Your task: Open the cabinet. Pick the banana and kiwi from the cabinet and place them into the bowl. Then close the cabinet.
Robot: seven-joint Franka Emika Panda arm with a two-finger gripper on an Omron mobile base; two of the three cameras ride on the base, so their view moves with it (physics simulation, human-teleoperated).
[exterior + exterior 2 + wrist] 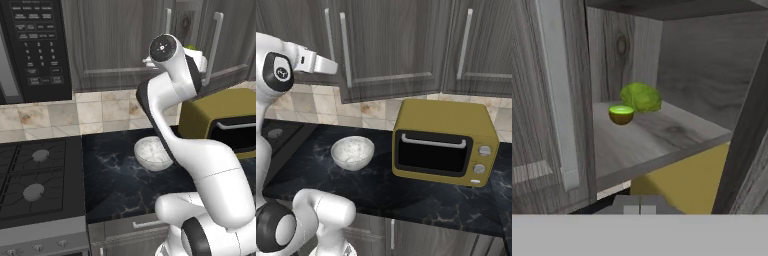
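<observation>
The cabinet (712,65) stands partly open, and I look in through the gap between its left door (542,100) and the edge of its right door (747,145). On the grey shelf (657,135) sits the kiwi (621,114), a cut half with its green flesh up. Just behind it is a larger leafy green vegetable (641,96). The banana is out of view. My gripper (639,207) hovers in front of the shelf edge, shut and holding nothing. The white bowl (152,152) (352,151) rests on the black counter below.
A yellow toaster oven (443,142) stands on the counter right of the bowl, under the cabinet. The black microwave (35,45) hangs at the left above the stove (35,175). An ajar door with a long silver handle (346,50) hangs beside my hand.
</observation>
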